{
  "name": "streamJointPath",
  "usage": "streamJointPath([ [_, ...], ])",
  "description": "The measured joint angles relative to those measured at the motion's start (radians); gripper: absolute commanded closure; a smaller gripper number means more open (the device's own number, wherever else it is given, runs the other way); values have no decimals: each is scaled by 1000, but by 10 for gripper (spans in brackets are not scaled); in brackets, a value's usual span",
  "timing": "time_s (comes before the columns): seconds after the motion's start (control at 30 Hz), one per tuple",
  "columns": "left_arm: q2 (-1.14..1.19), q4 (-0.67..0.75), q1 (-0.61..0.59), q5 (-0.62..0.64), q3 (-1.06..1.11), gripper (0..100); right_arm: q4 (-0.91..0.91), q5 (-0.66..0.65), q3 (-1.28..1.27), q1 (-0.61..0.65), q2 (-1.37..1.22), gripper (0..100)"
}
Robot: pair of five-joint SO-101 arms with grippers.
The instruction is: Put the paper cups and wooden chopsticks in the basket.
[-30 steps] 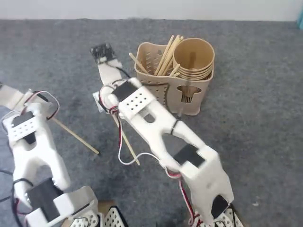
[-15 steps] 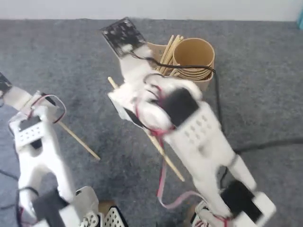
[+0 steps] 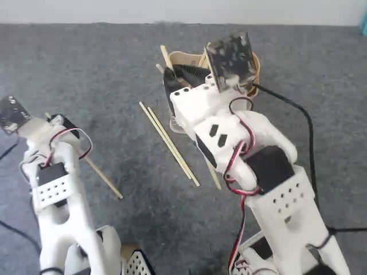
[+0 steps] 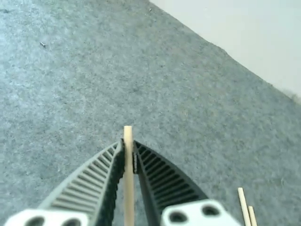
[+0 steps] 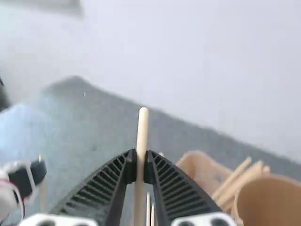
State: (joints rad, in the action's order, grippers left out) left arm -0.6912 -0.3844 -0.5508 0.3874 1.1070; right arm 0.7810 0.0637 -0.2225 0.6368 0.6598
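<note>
Left wrist view covers the closest bit: the left hand (image 4: 128,143) is pinching a chopstick (image 4: 128,134) between its jaws. The tip pokes out just past them over the grey table (image 4: 70,70). I can't tell if the far end of that stick is off the surface.

A bit further out, a loose pair of chopsticks (image 3: 169,143) lies side by side on the table between the two arms, with nothing touching them.

Beyond that, the right hand (image 5: 141,157) is clamped on a second chopstick (image 5: 142,127), close by the basket (image 5: 202,167). The basket already has the paper cups (image 5: 263,202) stacked in it, plus a bunch of sticks leaning at one side.

So I'd say we're at the carry-and-drop step for the right arm, cups done. The next move calls for getting that stick over the opening, tipping it steep enough to slide in beside the others, then letting go without knocking the ones already leaning there. After that it's the left arm's stick, which has the longer trip, and then the loose pair.
</note>
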Motion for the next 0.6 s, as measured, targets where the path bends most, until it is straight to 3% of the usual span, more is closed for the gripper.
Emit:
streamJointPath([
  [0.43, -9, 0, 3, -3, 6, 988, -643, 0, -221, -64, 64, 992],
  [0.6, -9, 0, 21, -3, 20, 988, -911, 101, -226, -157, -9, 992],
])
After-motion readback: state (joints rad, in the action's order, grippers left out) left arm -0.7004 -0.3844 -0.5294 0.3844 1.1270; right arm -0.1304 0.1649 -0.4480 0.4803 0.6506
